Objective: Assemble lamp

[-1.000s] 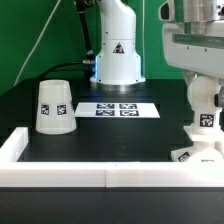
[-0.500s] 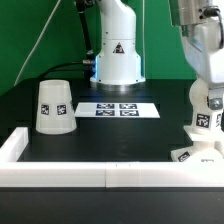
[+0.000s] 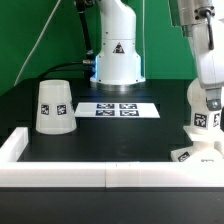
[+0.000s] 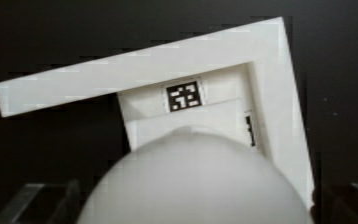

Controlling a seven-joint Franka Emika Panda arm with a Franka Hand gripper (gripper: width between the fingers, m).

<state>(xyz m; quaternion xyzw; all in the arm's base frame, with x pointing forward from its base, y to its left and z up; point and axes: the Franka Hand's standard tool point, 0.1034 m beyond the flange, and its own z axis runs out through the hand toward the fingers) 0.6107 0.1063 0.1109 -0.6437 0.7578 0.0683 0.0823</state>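
Matte white bulb (image 3: 206,108) — round-headed, tagged — stands on the square base (image 3: 203,153); fingers (image 4: 34,205) flank it, grip unclear.

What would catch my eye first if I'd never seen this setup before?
Probably the gripper at the exterior view's right, set over a ball-headed bulb above a flat square base by the white fence. Then the big cup-shaped shade standing alone, wide end down, at that view's left, with the marker board lying mid-table.
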